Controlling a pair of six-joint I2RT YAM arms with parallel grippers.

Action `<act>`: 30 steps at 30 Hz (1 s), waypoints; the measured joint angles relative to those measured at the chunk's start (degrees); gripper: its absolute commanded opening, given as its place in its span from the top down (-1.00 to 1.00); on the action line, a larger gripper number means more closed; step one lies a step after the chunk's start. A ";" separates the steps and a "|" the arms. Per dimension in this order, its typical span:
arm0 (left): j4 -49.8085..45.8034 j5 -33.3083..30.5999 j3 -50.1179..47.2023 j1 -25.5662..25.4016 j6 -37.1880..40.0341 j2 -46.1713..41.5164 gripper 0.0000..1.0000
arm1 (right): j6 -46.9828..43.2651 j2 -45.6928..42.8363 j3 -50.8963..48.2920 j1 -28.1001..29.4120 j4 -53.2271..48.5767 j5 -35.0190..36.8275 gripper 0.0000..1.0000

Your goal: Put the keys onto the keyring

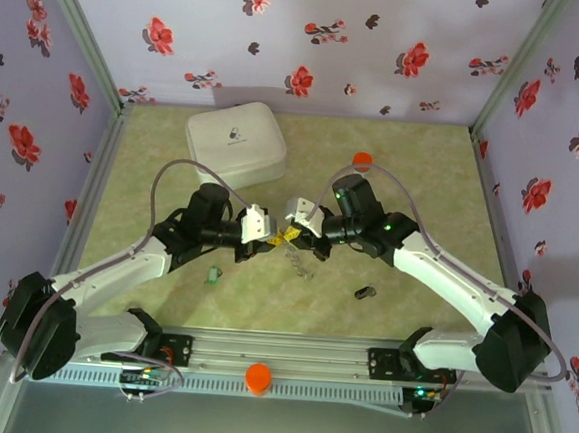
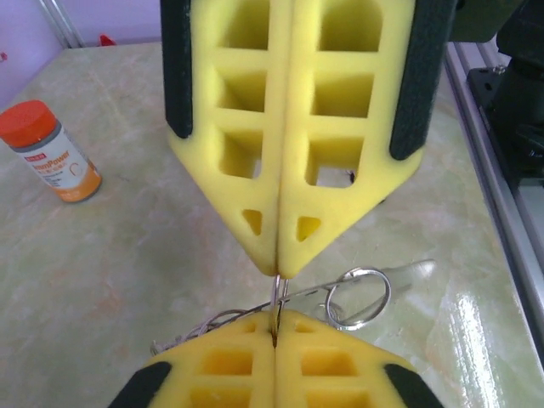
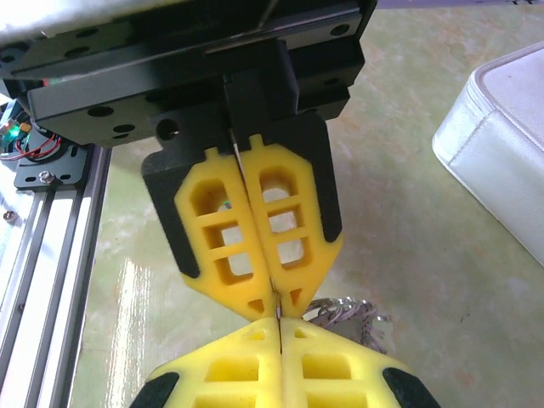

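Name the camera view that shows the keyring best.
Left wrist: the keyring is close and sharp, its metal loop clearly outlined. Right wrist catches just a bunched bit of its chain; top external shows it as a tiny grey strand.

Fingers: yellow foam, matt, porous, black plastic backing; chain: thin bright metal, shiny; table: smooth marbled top, glossy, glare near rail; rail ribbed bare metal; bottle: plastic, orange cap matt, printed label; case: white, finely textured, satin sheen, raised seam at rim; walls: matt floral print (cloth or paper, unclear).
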 measured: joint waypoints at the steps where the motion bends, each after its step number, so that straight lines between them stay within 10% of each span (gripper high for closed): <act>1: 0.00 -0.02 0.00 0.00 0.20 0.00 1.00 | -0.07 0.00 0.00 0.04 0.00 0.07 1.00; 8: 2.38 0.94 -1.44 -0.59 -0.72 -1.44 1.00 | 1.16 -6.27 -7.30 -0.31 7.13 0.24 0.78; 13: 6.27 1.05 -4.68 -0.63 -3.15 -3.17 1.00 | 4.24 -11.17 -11.43 -1.40 11.26 0.39 0.25; 30: 21.05 1.55 -10.43 -0.63 -10.03 -1.92 1.00 | 8.90 -6.38 -13.88 -1.60 19.10 -3.98 0.53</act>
